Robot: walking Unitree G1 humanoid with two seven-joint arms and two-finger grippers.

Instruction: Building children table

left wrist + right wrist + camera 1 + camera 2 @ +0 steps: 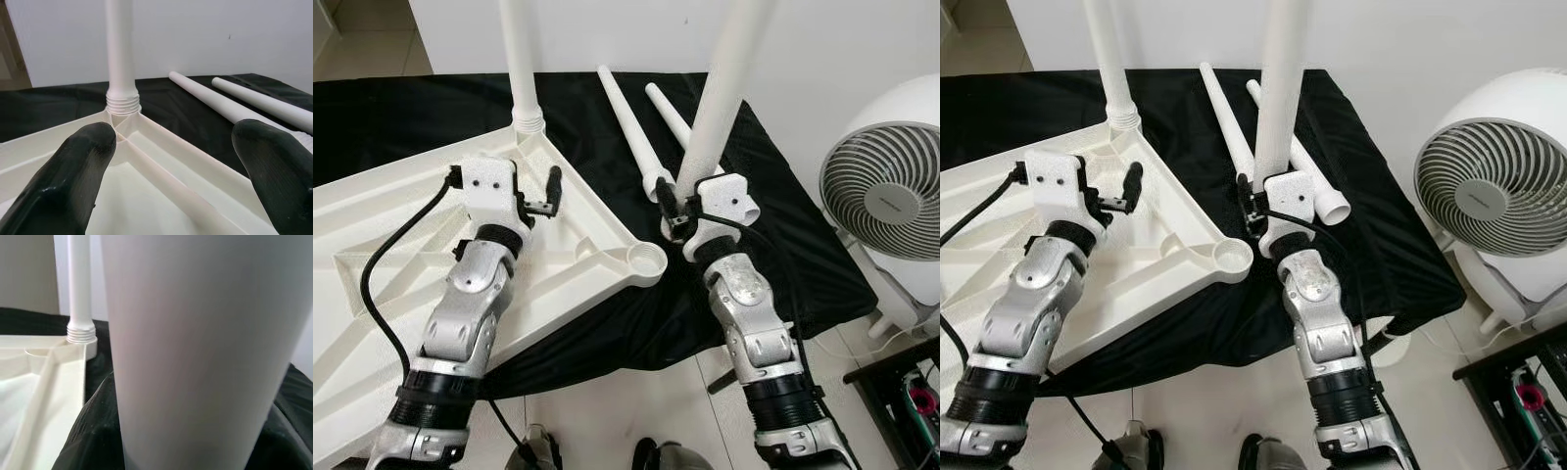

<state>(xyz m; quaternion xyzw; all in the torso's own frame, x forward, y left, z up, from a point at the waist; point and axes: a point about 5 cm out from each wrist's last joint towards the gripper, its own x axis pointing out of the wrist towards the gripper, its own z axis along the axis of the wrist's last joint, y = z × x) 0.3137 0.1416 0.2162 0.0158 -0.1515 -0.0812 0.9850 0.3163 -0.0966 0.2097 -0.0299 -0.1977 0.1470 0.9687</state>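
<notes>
A white table top [391,225] lies upside down on a black cloth [773,245]. One white leg [521,59] stands screwed into its far corner. The near right corner socket [649,260] holds nothing. My right gripper [683,201] is shut on a second white leg [724,78], held nearly upright just right of that socket, with its lower end hidden behind the wrist. In the right wrist view this leg [195,357] looms close. My left gripper [540,196] hovers open over the table top's underside, its fingers [73,186] facing the screwed leg [120,49]. Two loose legs [628,122] lie on the cloth.
A white round fan [886,206] stands on the tiled floor to the right, beside the cloth's edge. A dark stand [901,392] sits at the lower right. A white wall [822,49] runs behind the cloth.
</notes>
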